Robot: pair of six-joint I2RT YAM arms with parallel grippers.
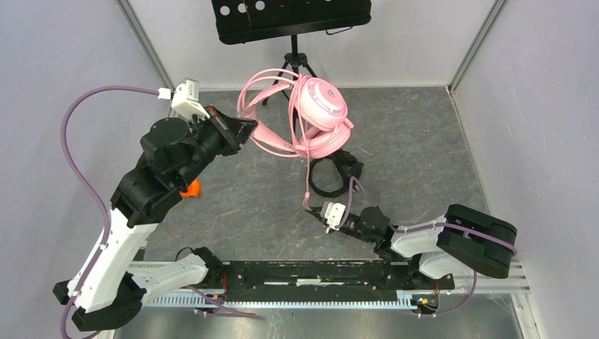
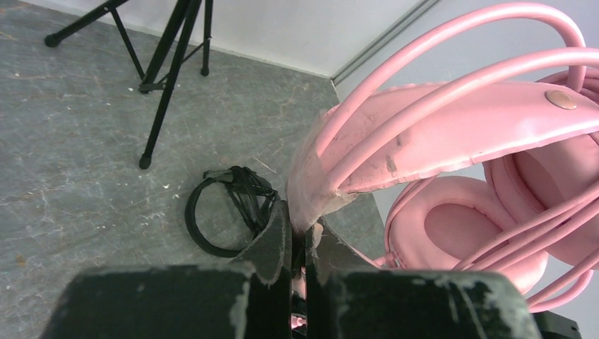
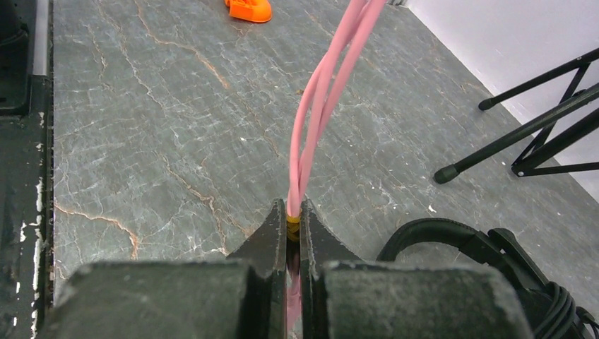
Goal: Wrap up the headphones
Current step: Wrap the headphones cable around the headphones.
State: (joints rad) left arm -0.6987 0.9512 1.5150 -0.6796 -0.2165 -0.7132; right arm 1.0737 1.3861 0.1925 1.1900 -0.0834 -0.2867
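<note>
At the bottom of the top view, the two arm bases sit on a black rail [image 1: 311, 272] along the near edge of the grey, marble-patterned desk [image 1: 240, 212]. Just above it, at lower centre, the right end effector [image 3: 293, 219] lies low over the desk. Its jaws are narrowed to a slit and pinch the pink cable [image 3: 318, 106]. A small yellow band shows on the cable right at the pinch. From there two or three pink strands rise steeply toward the top of the frame.

Just beyond the right end effector, the black headphones [image 1: 332, 173] lie flat on the desk, with their thin cable bundled on the band. In the top view the pink cable runs down past their left edge. I cannot tell whether the two touch.

At centre left, a small orange object [image 1: 189, 188] sits on the desk, partly hidden beside the left arm.

Farther up, the left end effector [image 2: 300, 233] is raised and points right. Its jaws are nearly together, clamped on the middle of the padded headband of the pink headphones [image 1: 321, 106]. The pair hangs above the desk at upper centre, cups to the right, with several cable loops draped over the headband and cups.

Behind them, at top centre, stands the black tripod music stand [image 1: 289, 18]. Its legs rest on the desk just behind the pink pair. Pale walls [image 1: 551, 106] close the left, right and far sides.
</note>
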